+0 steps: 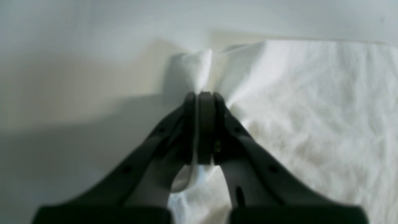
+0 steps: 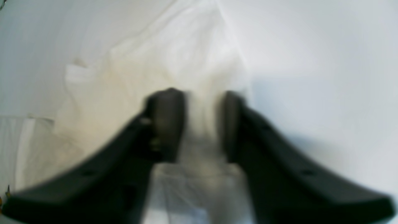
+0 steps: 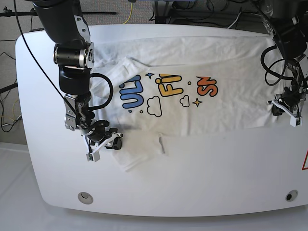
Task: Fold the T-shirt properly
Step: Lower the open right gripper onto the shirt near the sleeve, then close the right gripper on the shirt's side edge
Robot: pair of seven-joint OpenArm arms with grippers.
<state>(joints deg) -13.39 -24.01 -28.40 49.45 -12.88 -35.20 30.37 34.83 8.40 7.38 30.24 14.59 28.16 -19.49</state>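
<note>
Folding has hardly begun: I see the T-shirt [image 3: 192, 103] lying mostly flat. My left gripper [image 1: 205, 96] pinches its corner; my right gripper [image 2: 202, 124] straddles cloth, jaws apart.

From my seat the T-shirt [image 3: 192, 110] reads as soft white cloth, matt and finely creased, with the weave showing rough and wrinkled close up in the left wrist view. Its chest print looks flat and smooth, in blue, yellow and orange. The table [image 3: 216, 178] under it is a smooth white surface with a faint sheen. The left gripper [image 1: 205, 96] has dark matt plastic fingers, and the right gripper [image 2: 202, 124] looks the same, though blurred. The near-left arm housing [image 3: 72, 55] looks like glossy black plastic with a metal-grey ring.
</note>
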